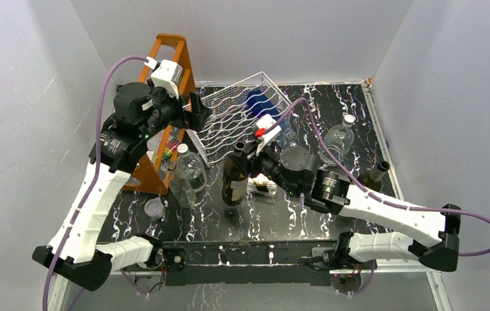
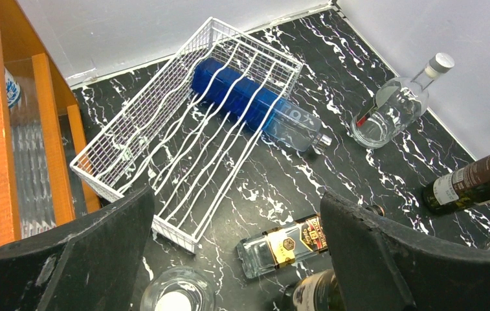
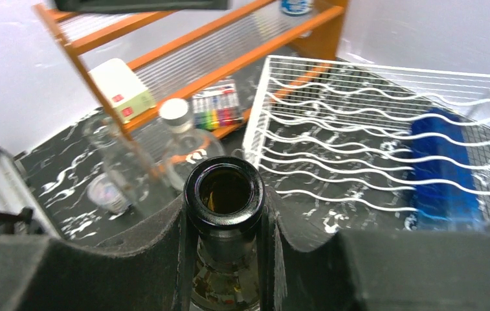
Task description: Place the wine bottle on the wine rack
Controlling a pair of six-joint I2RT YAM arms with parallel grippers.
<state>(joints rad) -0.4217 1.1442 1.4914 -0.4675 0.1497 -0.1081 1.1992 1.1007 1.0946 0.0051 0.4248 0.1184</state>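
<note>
The right gripper (image 3: 224, 220) is clenched on the neck of the wine bottle (image 3: 224, 188). The right wrist view shows one finger against each side and an uncapped mouth. The top view shows the bottle's labelled body (image 1: 233, 183), slightly tilted, outside the wine rack (image 1: 232, 116) and just beside its near edge. Contact with the surface (image 1: 358, 123) cannot be determined. The left gripper (image 2: 235, 197) is released, jaws wide apart, above the rack. Its view shows a blue bottle (image 2: 245, 97) lying in the rack, clear neck projecting past the edge.
</note>
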